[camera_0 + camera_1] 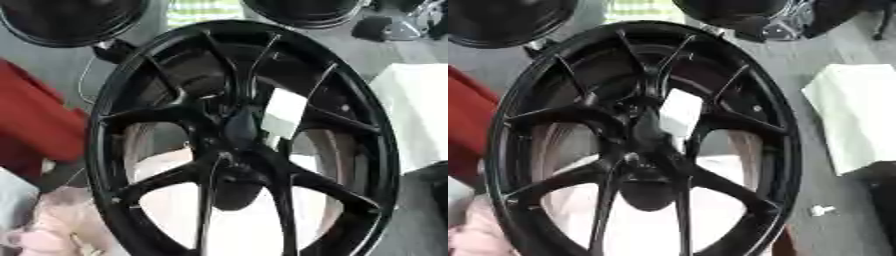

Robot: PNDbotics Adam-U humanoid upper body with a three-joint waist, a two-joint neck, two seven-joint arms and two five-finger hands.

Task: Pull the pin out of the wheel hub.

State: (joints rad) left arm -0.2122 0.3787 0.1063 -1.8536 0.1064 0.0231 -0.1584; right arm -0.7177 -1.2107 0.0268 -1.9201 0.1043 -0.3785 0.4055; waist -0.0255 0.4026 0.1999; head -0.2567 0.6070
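Left eye view
Wheel hub [241, 145]: black, spoked, fills the picture.
Hands: none visible.
White tag [285, 113]: at 1 o'clock from centre.

Right eye view
Small white piece [822, 210]: on floor, 4 o'clock of rim.
Pin: cannot tell.

Wheel hub [645, 135]: black, glossy, smooth finish resembling painted or coated metal; the spokes and rim carry soft highlights. White label [680, 113] on the spokes near the centre: flat and matt, like paper. Floor [833, 45]: grey, matt, even in tone. White sheet [855, 112] to the right of the rim: matt, slightly creased, like paper or cloth. Red object [35, 125] at left: smooth, with a dull sheen; material cannot be told. Further dark wheels [70, 20] at the top edge: the same glossy black finish. Small white piece [822, 210] on the floor: pale; material cannot be told
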